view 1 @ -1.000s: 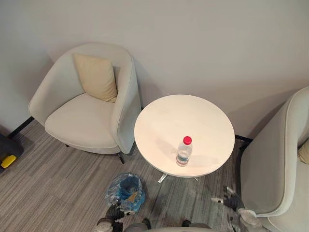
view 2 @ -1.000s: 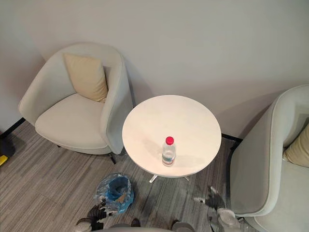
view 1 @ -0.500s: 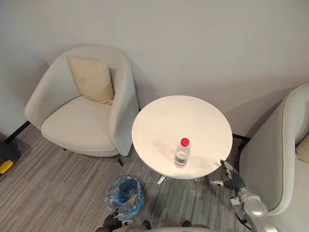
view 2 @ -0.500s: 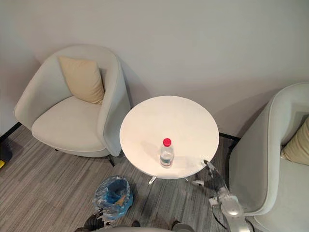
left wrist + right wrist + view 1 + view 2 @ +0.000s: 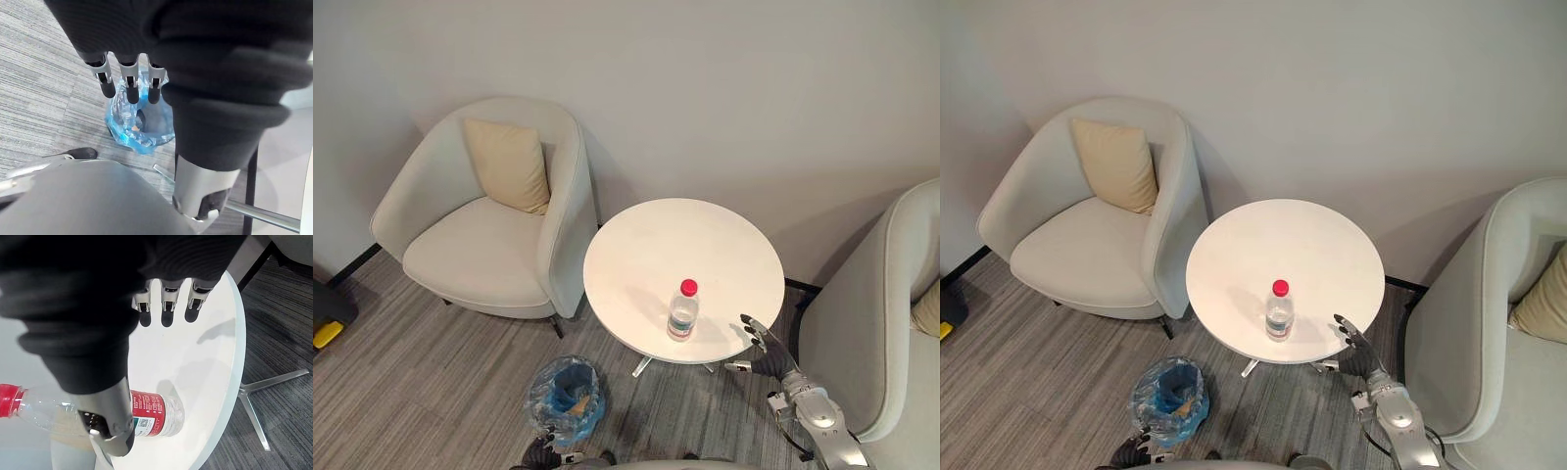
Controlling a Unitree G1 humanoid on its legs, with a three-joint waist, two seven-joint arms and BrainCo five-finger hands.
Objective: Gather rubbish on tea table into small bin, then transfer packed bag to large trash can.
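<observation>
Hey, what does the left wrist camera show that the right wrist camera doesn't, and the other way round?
Left wrist view: the left hand, fingers straight, hanging above the blue-bagged small bin. Right wrist view: the open right hand over the white table, close to the red-capped bottle. Both share the grey striped floor.

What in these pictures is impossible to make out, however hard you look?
- What lies in the small bin: too small in the eye views; in the left wrist view the left hand hides part of it.
- The middle of the bottle: behind the thumb of the right hand in the right wrist view.
- The right armchair: cut off by the eye views' edge.
- The black and yellow object: cut off at the left eye view's edge.
</observation>
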